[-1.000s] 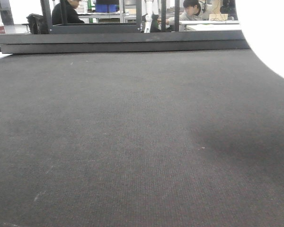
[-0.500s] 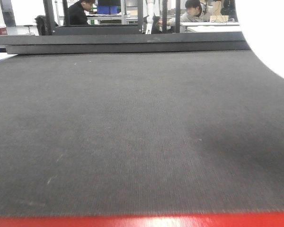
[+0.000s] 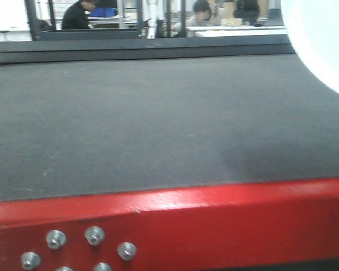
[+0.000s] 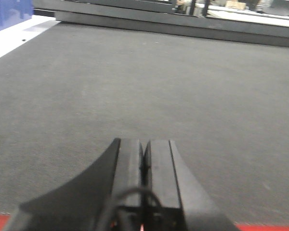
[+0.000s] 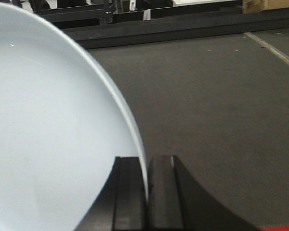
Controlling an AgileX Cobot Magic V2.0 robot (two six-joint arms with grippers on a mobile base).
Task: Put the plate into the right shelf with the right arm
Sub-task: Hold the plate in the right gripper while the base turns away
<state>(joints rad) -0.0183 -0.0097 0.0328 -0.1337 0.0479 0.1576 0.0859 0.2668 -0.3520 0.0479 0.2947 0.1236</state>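
The white plate point(image 5: 48, 120) fills the left of the right wrist view, held on edge. My right gripper point(image 5: 147, 161) is shut on the plate's rim, one finger on each side. The plate also shows as a white curve at the upper right of the front view point(image 3: 322, 39). My left gripper point(image 4: 144, 144) is shut and empty, low over the dark grey mat point(image 4: 135, 82). The stainless-steel right shelf is out of view.
A red metal beam point(image 3: 214, 220) with several bolts crosses the bottom of the front view, at the mat's near edge. A dark rail point(image 3: 141, 51) runs along the mat's far edge. People sit at benches behind it. A white line point(image 5: 274, 48) marks the mat at right.
The front view has moved back from the table: the red beam has risen from the bottom edge to fill the lower third, and its bolts now show. The plate stays at upper right.
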